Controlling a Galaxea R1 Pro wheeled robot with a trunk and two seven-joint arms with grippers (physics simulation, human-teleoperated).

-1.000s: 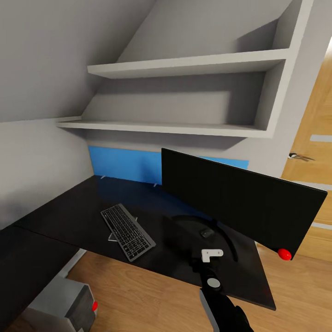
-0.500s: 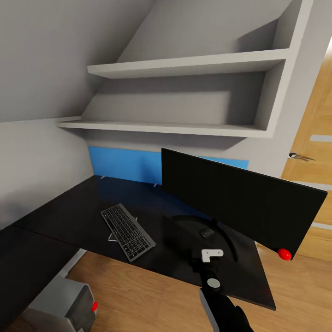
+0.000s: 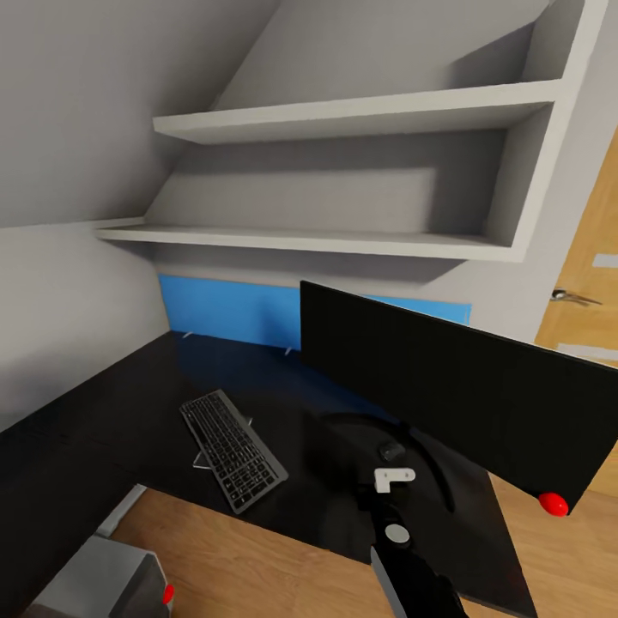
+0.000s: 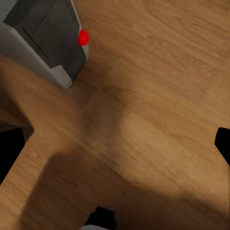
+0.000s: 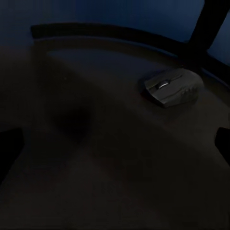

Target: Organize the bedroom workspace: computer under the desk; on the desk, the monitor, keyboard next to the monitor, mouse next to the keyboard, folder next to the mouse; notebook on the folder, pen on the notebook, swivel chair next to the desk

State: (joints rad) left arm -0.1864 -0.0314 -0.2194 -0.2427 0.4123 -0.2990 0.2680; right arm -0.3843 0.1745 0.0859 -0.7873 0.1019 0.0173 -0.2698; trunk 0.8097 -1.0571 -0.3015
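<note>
Landmark: monitor, upright on the desk, black screen facing the robot. Mouse sits under the screen, inside the curve of the monitor's foot, likely the next pick since it belongs beside the keyboard, which lies well to the monitor's left. Computer stands on the floor at the desk's edge. Right gripper reaches forward just short of the mouse, jaws wide, empty. Left gripper hangs over bare floor near the computer, jaws spread.
</note>
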